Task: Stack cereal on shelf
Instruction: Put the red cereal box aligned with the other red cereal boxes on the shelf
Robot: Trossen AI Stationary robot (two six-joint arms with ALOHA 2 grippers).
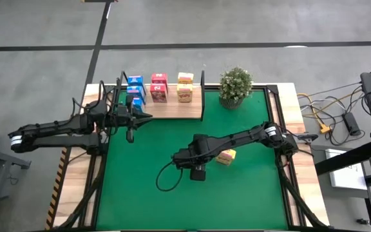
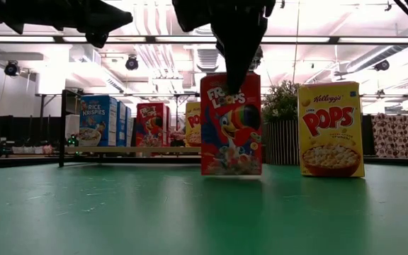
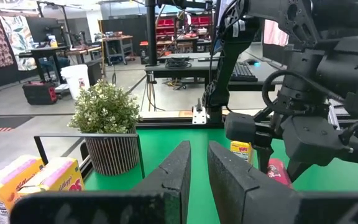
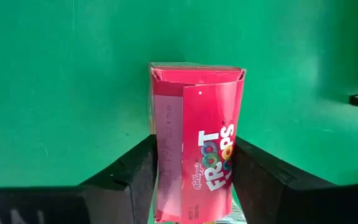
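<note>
A red cereal box (image 2: 231,127) stands upright on its bottom on the green mat (image 1: 147,180). My right gripper (image 4: 194,162) comes down over its top with a finger on each side. A yellow cereal box (image 2: 331,129) stands on the mat just beside it. The shelf (image 1: 172,109) lies at the mat's far edge with blue (image 1: 135,90), red (image 1: 159,88) and yellow boxes (image 1: 185,87) standing on it. My left gripper (image 3: 199,155) hovers level by the shelf's left part, shut and holding nothing. My right gripper pinches the red box's upper part between its two fingers. One finger lies on the printed front face (image 4: 229,149) and the other on the opposite side (image 4: 158,155). The fingers point steeply down from above. The box stays upright, its bottom (image 2: 231,173) on the mat.
A potted green plant (image 1: 236,85) stands at the shelf's right end. A black cable (image 1: 167,177) loops in the air near my right gripper. Bare mat lies toward the near edge.
</note>
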